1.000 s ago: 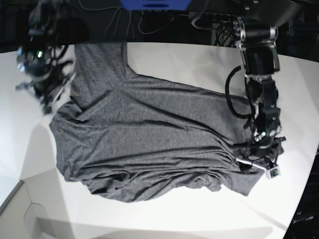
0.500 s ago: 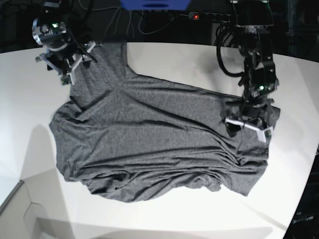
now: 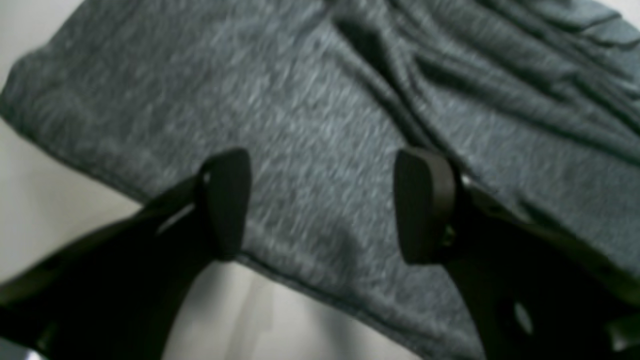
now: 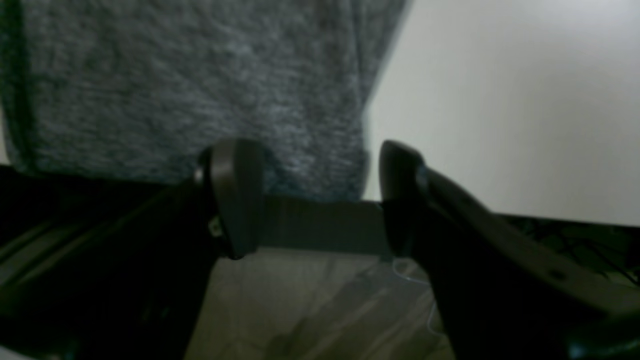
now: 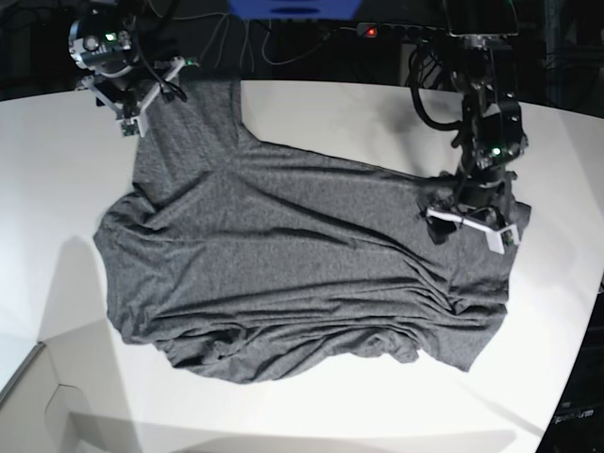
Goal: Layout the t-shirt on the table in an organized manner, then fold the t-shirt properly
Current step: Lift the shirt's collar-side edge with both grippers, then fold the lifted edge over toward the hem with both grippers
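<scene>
Where t-shirt (image 5: pixel 283 255) lies, white table (image 5: pixel 340 109)

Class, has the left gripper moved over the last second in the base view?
Yes. The left gripper moved toward the table's far edge, away from the t-shirt's near corner.

This looks like a robotics lab bench: a large plain white tabletop with a curved edge (image 5: pixel 311 104) fills the base view, and along the dark top of the frame run loose black cables (image 5: pixel 283 42) beside a blue panel (image 5: pixel 293 8).
</scene>
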Tool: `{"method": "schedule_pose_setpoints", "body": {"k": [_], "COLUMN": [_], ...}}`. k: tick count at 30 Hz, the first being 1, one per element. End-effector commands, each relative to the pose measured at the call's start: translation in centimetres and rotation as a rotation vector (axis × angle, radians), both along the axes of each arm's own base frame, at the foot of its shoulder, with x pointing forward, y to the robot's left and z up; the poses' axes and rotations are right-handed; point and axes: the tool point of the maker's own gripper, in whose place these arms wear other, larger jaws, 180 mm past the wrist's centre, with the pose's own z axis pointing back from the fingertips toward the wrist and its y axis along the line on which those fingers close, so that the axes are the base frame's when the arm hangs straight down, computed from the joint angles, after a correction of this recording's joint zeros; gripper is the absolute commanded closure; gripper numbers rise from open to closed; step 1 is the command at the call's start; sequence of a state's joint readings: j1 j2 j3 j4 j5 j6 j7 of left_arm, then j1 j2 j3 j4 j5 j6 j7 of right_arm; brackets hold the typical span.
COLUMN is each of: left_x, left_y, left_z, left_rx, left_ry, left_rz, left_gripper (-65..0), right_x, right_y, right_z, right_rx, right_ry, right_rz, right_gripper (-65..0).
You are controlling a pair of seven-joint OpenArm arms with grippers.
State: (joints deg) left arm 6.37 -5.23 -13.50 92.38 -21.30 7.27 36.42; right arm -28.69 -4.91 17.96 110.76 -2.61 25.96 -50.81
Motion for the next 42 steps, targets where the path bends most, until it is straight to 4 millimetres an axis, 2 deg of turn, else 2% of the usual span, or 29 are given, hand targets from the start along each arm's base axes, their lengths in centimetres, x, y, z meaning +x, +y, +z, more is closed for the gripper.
{"method": "schedule_pose_setpoints", "body": {"k": [1, 3, 6, 8, 10, 15, 19, 22, 27, 31, 34, 37, 42], "left_x": [0.9, 0.4, -0.1, -0.4, -0.6, -1.7, -2.8, -3.9, -6.0, -7.4, -8.8, -9.5, -10.6], "left_y": [0.3, 0.4, 0.2, 0.2, 0.1, 0.6, 0.5, 1.5, 1.0, -1.6, -4.4, -8.7, -14.3], "left_z": [1.5, 1.5, 2.1, 2.4, 2.8, 3.4, 3.8, 4.4, 4.9, 3.9, 2.6, 2.3, 2.2], "left_rx": [0.012, 0.015, 0.021, 0.023, 0.026, 0.058, 0.066, 0.091, 0.098, 0.069, 0.033, -0.010, -0.082], "left_ry": [-0.053, -0.052, -0.066, -0.072, -0.079, -0.082, -0.085, -0.087, -0.080, -0.044, 0.000, 0.002, -0.003], "left_rz": [0.000, 0.001, -0.004, -0.008, -0.012, -0.025, -0.031, -0.020, -0.037, -0.102, -0.171, -0.317, -0.472], "left_gripper": [-43.1, -43.1, -43.1, -43.1, -43.1, -43.1, -43.1, -43.1, -43.1, -43.1, -43.1, -43.1, -43.2], "right_x": [0.5, 0.5, 0.6, 0.9, 1.1, 2.0, 5.6, 9.2, 15.1, 18.5, 20.0, 21.2, 22.9], "right_y": [0.0, 0.2, 0.3, 1.0, 1.7, 3.6, 4.9, 5.6, 6.8, 8.4, 10.1, 11.0, 12.0], "right_z": [0.5, 0.5, 0.5, 0.4, 0.5, 1.2, 4.3, 6.3, 10.8, 13.6, 14.8, 15.1, 15.2], "right_rx": [0.002, 0.005, 0.007, 0.020, 0.031, 0.053, 0.054, 0.056, 0.058, 0.066, 0.082, 0.097, 0.113], "right_ry": [-0.028, -0.028, -0.030, -0.034, -0.038, -0.068, -0.193, -0.286, -0.453, -0.547, -0.582, -0.592, -0.598], "right_rz": [0.005, 0.011, 0.012, 0.026, 0.040, 0.092, 0.134, 0.154, 0.191, 0.238, 0.278, 0.295, 0.320], "right_gripper": [-36.9, -35.7, -25.8, -15.2, -0.2, 0.0, 0.0, 0.0, 0.0, 0.0, 0.0, 0.0, 0.0]}}
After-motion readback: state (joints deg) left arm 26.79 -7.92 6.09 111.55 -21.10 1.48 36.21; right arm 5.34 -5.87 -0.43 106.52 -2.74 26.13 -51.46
